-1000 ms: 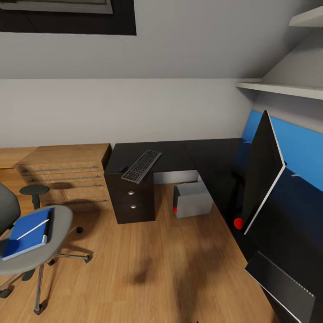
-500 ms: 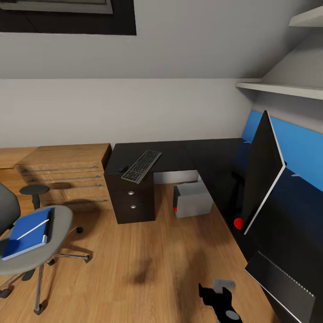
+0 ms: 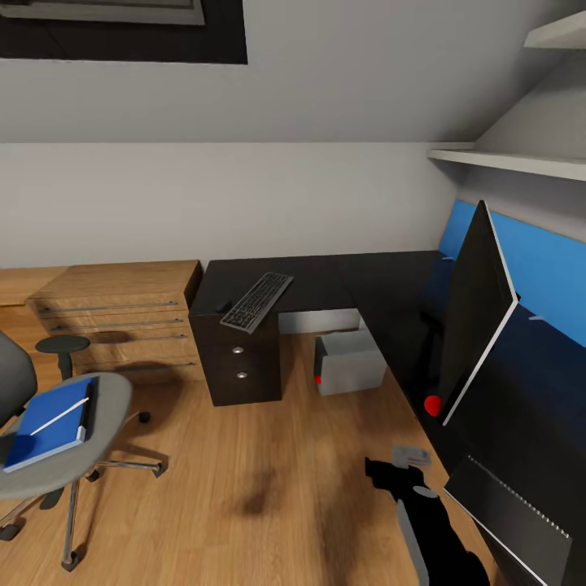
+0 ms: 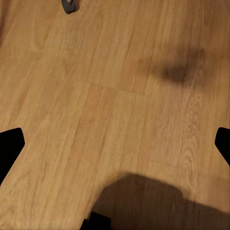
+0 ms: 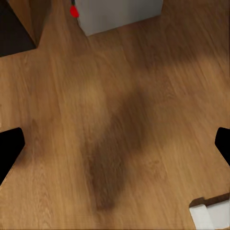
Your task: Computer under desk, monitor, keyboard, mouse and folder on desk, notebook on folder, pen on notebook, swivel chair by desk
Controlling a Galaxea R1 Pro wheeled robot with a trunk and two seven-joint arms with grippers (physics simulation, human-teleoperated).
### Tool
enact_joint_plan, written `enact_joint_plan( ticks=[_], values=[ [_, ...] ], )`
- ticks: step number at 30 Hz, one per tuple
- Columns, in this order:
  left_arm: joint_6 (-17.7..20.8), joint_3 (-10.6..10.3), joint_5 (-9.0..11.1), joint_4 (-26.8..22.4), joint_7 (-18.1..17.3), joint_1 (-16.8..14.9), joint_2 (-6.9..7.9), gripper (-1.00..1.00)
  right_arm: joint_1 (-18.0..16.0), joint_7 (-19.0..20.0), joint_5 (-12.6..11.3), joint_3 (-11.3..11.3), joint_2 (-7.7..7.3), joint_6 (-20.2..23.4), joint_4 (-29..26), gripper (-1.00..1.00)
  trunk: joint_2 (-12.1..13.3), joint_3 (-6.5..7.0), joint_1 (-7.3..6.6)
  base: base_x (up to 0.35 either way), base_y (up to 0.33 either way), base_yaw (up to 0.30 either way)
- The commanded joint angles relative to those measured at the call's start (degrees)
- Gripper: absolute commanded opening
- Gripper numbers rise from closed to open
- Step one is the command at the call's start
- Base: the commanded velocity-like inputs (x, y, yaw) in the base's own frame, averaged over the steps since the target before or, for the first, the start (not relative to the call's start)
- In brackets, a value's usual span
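- Folder [image 3: 50,423]: lies flat on the seat of the swivel chair [image 3: 77,456] at the left of the head view; the chair back and part of its wheeled base are cut off by the frame edge.
- Pen [image 3: 60,416]: rests diagonally on top of the folder.
- Notebook [image 3: 509,521]: lies on the desk [image 3: 391,301] at the lower right, its near end cut off by the frame; the row of pale binding dots is visible.
- Monitor [image 3: 476,317]: stands on the desk, seen edge-on, so the screen face is hard to read.
- Keyboard [image 3: 257,302]: lies on the far desk wing above the drawer unit; a small dark object at its near-left end is too small to identify.
- Computer [image 3: 350,364]: sits on the floor under the desk, partly hidden by the desktop.
- No legible writing or brand marks.
- Right gripper [image 3: 399,472]: raised over the floor just beside the notebook, well apart from the folder; in its wrist view the fingers [image 5: 9,148] sit wide apart, holding nothing.
- Left gripper [image 4: 115,148]: fingers spread wide over bare floor, empty.
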Motion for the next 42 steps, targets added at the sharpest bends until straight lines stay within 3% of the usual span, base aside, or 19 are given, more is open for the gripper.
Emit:
enact_joint_plan(
  ticks=[1,7,18,31,42],
  values=[
    [-0.13,0.07,0.55,0.06,-0.54,-0.04,0.03,1.00,-0.02,0.05,0.23,-0.12,0.16,1.34,-1.65,1.00,-0.03,-0.06,0.00,0.000,0.000,0.000],
    [-0.12,0.07,0.55,0.06,-0.50,-0.04,0.08,1.00,-0.02,0.04,-0.51,-0.28,0.40,8.07,-10.45,1.00,-0.03,-0.06,0.00,0.000,0.000,0.000],
    [-0.12,0.07,0.55,0.06,-0.37,-0.04,0.03,1.00,0.37,0.00,-0.73,-0.47,0.18,15.40,-23.09,1.00,-0.03,-0.06,0.00,0.000,0.000,0.000],
    [-0.12,0.07,0.55,0.06,-0.36,-0.04,-0.02,1.00,1.09,-0.17,-0.39,-1.27,-0.58,18.48,-25.03,1.00,-0.03,-0.06,0.00,0.000,0.000,0.000],
    [-0.21,0.15,0.62,0.06,-0.36,-0.04,0.18,1.00,1.28,-0.11,-0.41,-7.45,-3.63,19.03,-24.25,1.00,-0.03,-0.06,0.00,-0.121,-0.126,0.000]
  ],
)
